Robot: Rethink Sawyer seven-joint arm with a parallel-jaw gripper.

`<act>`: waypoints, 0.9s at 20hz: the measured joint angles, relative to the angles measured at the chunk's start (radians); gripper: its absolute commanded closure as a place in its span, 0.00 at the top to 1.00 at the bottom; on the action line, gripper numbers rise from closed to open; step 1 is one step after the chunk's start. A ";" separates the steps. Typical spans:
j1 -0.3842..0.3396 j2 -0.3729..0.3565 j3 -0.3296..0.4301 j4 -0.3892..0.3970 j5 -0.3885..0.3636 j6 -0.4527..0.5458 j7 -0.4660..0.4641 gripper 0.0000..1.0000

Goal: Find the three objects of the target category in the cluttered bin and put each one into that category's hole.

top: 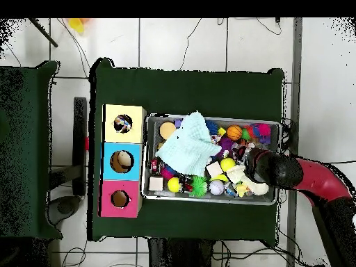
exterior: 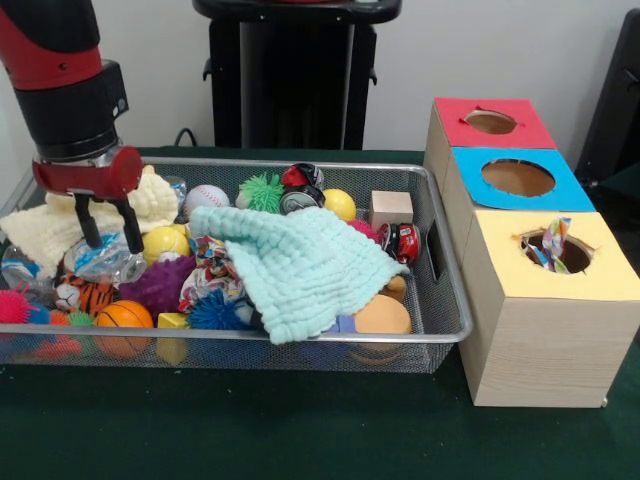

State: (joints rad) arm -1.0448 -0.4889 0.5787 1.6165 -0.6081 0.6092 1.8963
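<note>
Nearest us, the yellow box point(exterior: 555, 300) has a wrapper point(exterior: 552, 243) poking from its hole, well right of our claw point(exterior: 108, 230). We hold the claw open, fingers point(exterior: 88, 222) spread over a crinkly clear plastic bottle in the bin point(exterior: 300, 345), just left of a yellow ball point(exterior: 165, 243); the mint cloth point(exterior: 300, 268) lies farther right.

Pale wall point(exterior: 500, 50) behind — white tiled floor point(top: 181, 42) around green-topped table point(top: 188, 90).
</note>
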 measured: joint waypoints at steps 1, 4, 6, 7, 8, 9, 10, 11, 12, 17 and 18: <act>0.002 0.004 0.000 -0.002 -0.004 0.000 0.000 1.00; 0.011 0.015 0.000 -0.007 -0.014 0.000 0.000 1.00; 0.022 0.023 0.001 -0.012 -0.020 0.000 0.000 1.00; 0.026 0.026 0.001 -0.014 -0.022 0.000 0.000 1.00; 0.031 0.029 0.002 -0.017 -0.025 0.000 0.000 1.00; 0.034 0.030 0.003 -0.018 -0.027 0.000 0.000 1.00; 0.037 0.030 0.003 -0.021 -0.031 0.000 0.000 1.00; 0.038 0.030 0.004 -0.023 -0.034 0.000 0.000 1.00; 0.039 0.031 0.005 -0.025 -0.039 0.000 0.000 1.00; 0.040 0.033 0.007 -0.030 -0.045 0.000 0.000 1.00; 0.040 0.033 0.007 -0.031 -0.045 0.000 0.000 1.00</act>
State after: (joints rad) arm -1.0052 -0.4556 0.5856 1.5856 -0.6534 0.6092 1.8963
